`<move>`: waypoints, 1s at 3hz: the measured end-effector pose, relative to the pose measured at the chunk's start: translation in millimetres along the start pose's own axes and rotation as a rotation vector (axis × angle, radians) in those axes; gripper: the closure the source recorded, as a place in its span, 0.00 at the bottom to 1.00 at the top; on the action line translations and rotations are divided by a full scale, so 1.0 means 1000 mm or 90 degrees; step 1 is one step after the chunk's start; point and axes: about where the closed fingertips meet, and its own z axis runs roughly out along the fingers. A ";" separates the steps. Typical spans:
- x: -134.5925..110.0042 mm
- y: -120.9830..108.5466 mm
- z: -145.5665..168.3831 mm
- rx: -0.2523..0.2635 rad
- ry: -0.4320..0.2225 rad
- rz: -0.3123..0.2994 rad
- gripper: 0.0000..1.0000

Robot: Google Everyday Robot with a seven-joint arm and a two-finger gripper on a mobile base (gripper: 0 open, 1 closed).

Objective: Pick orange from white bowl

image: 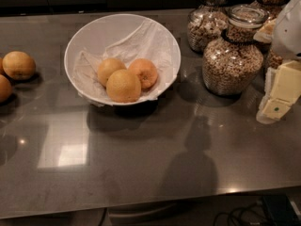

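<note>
The oranges are cushioned by paper (151, 40) in the white bowl (96, 32); the gripper (281, 92) is held clear at three o'clock (its grip cannot be told)

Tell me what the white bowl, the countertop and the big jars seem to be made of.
White bowl: smooth, softly shiny, likely ceramic or plastic, lined with crumpled paper or cloth. Countertop: polished grey stone or laminate, mirroring lights. Jars: clear glass, contents show through. Gripper, at the right edge beside the jars: matte cream, probably plastic.
</note>
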 end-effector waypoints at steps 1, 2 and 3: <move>-0.001 0.000 0.000 0.002 0.000 -0.001 0.00; -0.015 -0.013 0.017 -0.003 -0.010 -0.013 0.00; -0.047 -0.033 0.037 0.003 -0.045 -0.044 0.00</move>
